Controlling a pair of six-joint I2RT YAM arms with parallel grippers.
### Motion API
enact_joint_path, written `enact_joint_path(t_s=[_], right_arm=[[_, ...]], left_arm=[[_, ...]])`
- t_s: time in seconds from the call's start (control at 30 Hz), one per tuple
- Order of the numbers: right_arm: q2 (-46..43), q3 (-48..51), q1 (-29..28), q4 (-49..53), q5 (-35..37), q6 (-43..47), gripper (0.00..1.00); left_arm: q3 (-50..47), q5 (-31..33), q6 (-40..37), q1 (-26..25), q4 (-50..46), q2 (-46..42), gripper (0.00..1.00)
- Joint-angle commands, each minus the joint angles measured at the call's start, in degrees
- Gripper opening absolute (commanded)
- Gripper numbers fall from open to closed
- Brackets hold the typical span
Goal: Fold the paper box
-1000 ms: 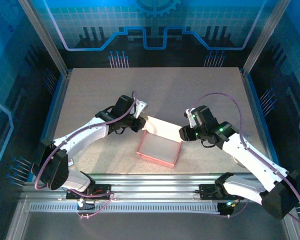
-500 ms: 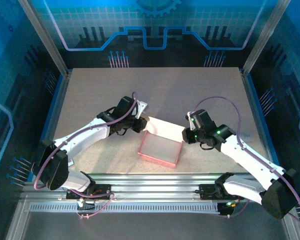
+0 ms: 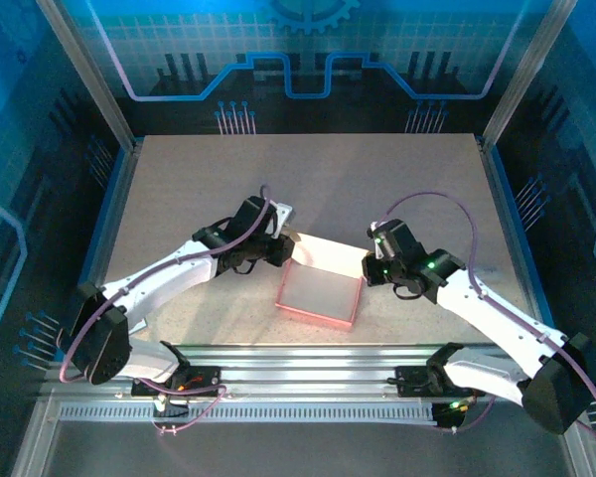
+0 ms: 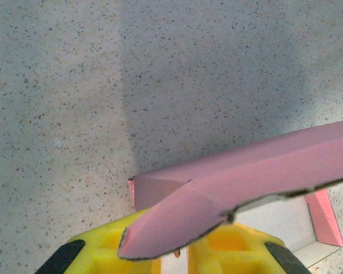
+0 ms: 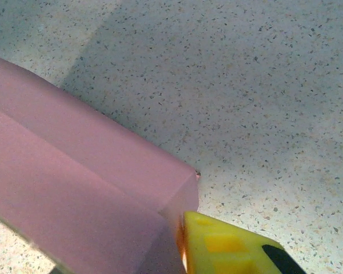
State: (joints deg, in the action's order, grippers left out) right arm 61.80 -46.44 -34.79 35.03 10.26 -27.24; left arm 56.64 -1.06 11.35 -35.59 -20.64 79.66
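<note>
The main change over the last second is at the right gripper (image 3: 369,268). In the overhead view it has stayed just right of centre, its jaws closing at the right rear corner of the paper box (image 3: 318,295). Its wrist view shows one yellow finger (image 5: 217,248) hard against the pink card at the lower middle of the frame. The other finger is hidden by the card, so I cannot tell whether the corner is pinched or merely touched. The left gripper (image 3: 281,248), just left of centre, has barely shifted. In its own view the two yellow fingers (image 4: 217,245) sit close together with the tip of the pink back flap (image 4: 183,220) clamped between them, lifted off the table (image 3: 199,189). The box has stayed in the middle of the table, slightly toward the near edge, its whitish inside facing up and the back flap raised along the far side. With both rear corners now attended to, the flap looks ready to be swung forward over the tray. A loose hold on the right could let the card skew as it comes over.
</note>
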Motion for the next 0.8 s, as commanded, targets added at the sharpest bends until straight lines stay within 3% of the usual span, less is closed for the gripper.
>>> enact_joint_path(t_s=[0.0,0.43,0.77], right_arm=[[0.81,0.05,-1.57,-0.91,3.66,-5.20,0.13],[0.87,1.41,-3.80,-5.54,8.26,-14.75,0.09],[-0.80,4.63,-5.80,-8.08,8.81,-16.22,0.08]], left_arm=[[-2.50,1.92,6.46,-1.43,0.27,-2.11,0.18],[-8.26,8.85,21.80,-6.30,6.52,-4.71,0.18],[-11.75,9.26,26.80,-8.05,10.97,-7.53,0.18]])
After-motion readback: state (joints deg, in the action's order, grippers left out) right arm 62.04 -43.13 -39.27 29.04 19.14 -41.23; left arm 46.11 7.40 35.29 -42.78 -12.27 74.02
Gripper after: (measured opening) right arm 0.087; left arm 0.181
